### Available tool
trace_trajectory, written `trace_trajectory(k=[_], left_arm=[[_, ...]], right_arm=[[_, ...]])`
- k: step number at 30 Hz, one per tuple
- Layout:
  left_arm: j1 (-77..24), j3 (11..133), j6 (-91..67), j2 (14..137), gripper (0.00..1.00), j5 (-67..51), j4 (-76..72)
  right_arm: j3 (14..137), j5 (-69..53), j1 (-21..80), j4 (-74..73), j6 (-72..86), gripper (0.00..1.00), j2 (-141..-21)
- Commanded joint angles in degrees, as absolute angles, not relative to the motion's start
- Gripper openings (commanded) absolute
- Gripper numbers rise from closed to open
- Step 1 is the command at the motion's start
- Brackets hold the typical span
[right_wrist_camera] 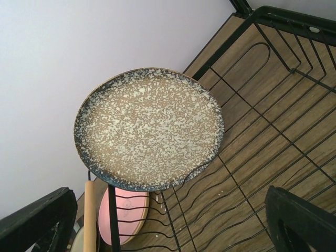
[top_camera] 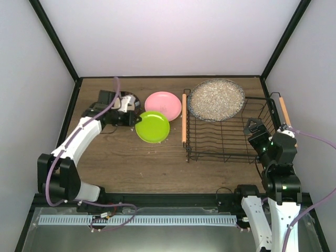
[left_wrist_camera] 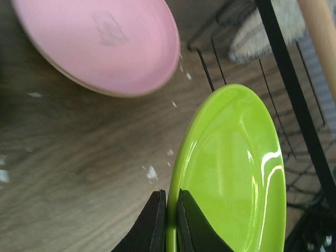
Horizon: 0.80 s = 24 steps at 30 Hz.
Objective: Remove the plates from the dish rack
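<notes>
From above, my left gripper (top_camera: 136, 120) grips the lime green plate (top_camera: 153, 127) by its rim at centre-left, just below the pink plate (top_camera: 163, 105). The dish rack (top_camera: 184, 121) at right holds the speckled grey plate (top_camera: 217, 100), propped at its upper end. My left wrist view shows those jaws clenched on the green rim at bottom centre, probably an edge grip for laying it flat. In my right wrist view my right gripper (right_wrist_camera: 168, 220) is spread wide at the lower corners, facing the speckled plate at centre.
</notes>
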<state>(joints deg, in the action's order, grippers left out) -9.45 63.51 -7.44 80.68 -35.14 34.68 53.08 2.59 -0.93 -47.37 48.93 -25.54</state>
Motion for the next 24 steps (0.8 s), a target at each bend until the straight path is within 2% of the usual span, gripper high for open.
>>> trace_trajectory(k=[1,9,24], left_arm=[[-16.5,59.7,-6.8,82.4,0.04,-34.1,34.6],[-20.5,54.1,-11.5,88.9,0.04,-31.0,28.1],[-21.0,58.3,-14.1,101.8,0.04,-25.4,23.3]], right_arm=[[54.0,3.5,-0.4,-48.8,49.5,1.0,-24.6],[55.3,5.8,-0.4,-52.3,49.8,1.0,-22.7],[57.3,7.6,-0.4,-53.6,49.2,1.0,-23.7]])
